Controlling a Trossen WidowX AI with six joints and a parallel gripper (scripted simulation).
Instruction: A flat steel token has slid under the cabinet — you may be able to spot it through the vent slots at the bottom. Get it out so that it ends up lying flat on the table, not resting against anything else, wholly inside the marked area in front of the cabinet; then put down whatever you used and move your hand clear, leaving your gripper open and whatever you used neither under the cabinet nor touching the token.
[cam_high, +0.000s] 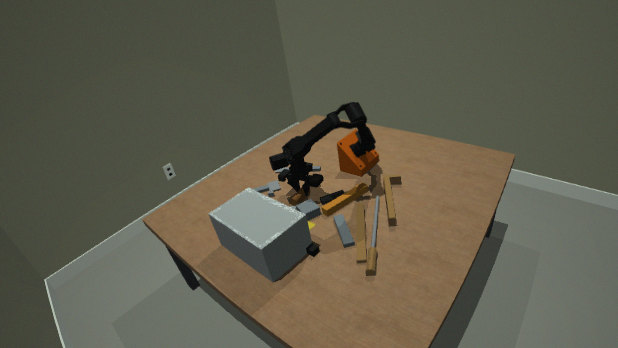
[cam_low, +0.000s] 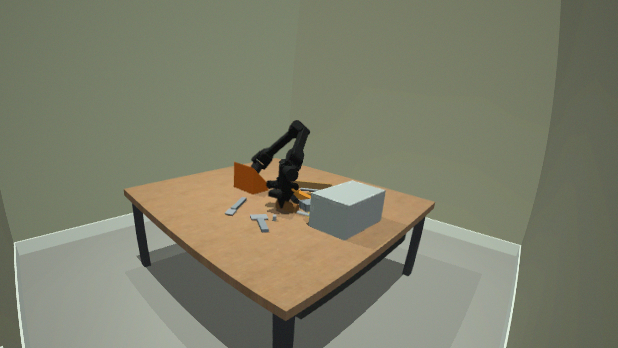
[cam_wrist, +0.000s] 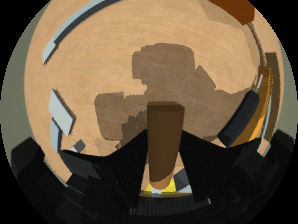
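Tool Gripped, Token Unseen

The end effector (cam_high: 306, 192) (cam_low: 281, 204) (cam_wrist: 161, 132) is closed on a brown wooden handle (cam_wrist: 165, 142). The token is out of sight, presumably under the cabinet (cam_high: 265, 225) (cam_low: 345, 210); a blind sweep could push it deeper or snag nearby tools.

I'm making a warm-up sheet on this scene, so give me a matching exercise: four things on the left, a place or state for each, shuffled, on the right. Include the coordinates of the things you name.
1. pincer (cam_high: 306, 192) (cam_low: 281, 204) (cam_wrist: 161, 132)
2. cabinet (cam_high: 280, 245) (cam_low: 332, 215)
3. orange mount (cam_high: 352, 159) (cam_low: 247, 179)
4. wall outlet (cam_high: 169, 171)

A. at the arm's base
B. on the wall, off the table
C. shut on a brown handle (cam_wrist: 165, 140)
D. box-shaped and pale grey

1-C, 2-D, 3-A, 4-B
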